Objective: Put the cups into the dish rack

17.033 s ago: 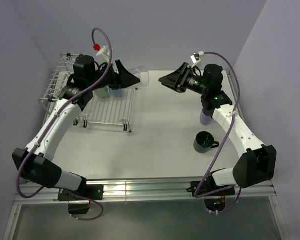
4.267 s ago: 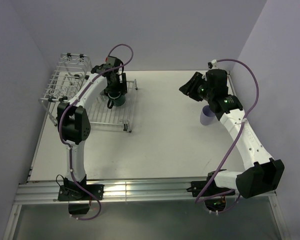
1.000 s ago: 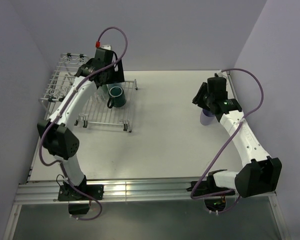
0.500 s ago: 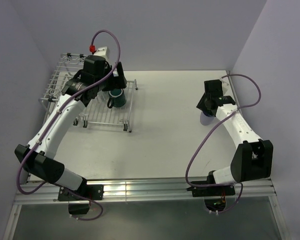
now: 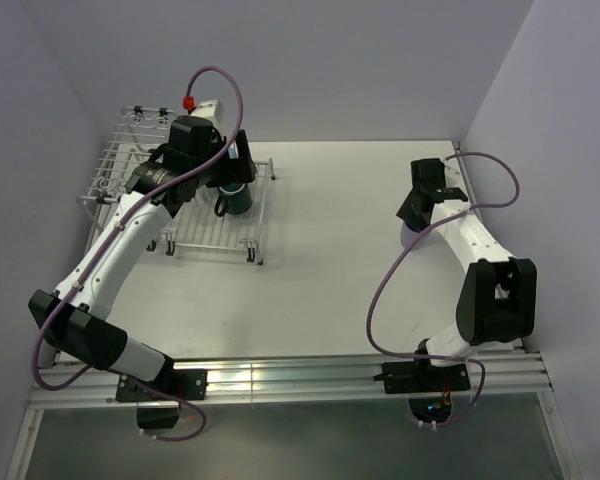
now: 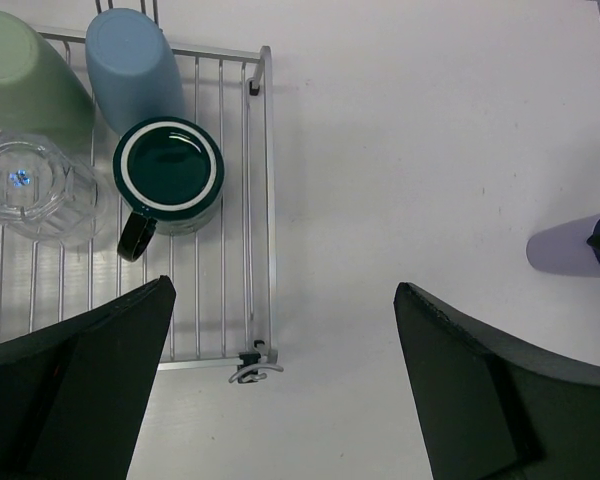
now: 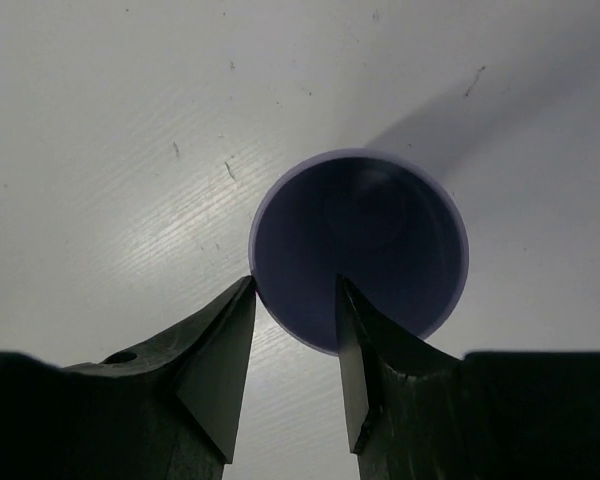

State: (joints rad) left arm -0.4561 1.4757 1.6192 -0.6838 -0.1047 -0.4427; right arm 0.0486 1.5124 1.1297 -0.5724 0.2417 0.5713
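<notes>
The right claw (image 7: 290, 330) is hanging half spread straight above the lavender cup (image 7: 358, 250), its two fingers (image 7: 215, 360) reaching down across the near part of the rim. One finger is sitting just outside the wall, touching it or very nearly. The other is dipping inside the mouth, with a gap showing between it and the wall. So the jaws are straddling the cup's wall and are not pinching it yet.

The cup is standing upright on the table (image 7: 100, 120), mouth up, its long axis pointing straight up at the claw. Most of its round body is lying beyond the fingertips, away from the wrist. The squeeze to come is turning on that thin wall sitting between the two pads. As I judge it, the inner finger is the one with the gap to cover.

The rack (image 5: 212, 238) is lying well apart from this claw, far off to its left across the table. The left claw (image 6: 285, 292) is hovering over there, spread wide and holding nothing, with the green mug (image 6: 168, 175) below it. The right arm is plainly the nearer one to the lavender cup.
</notes>
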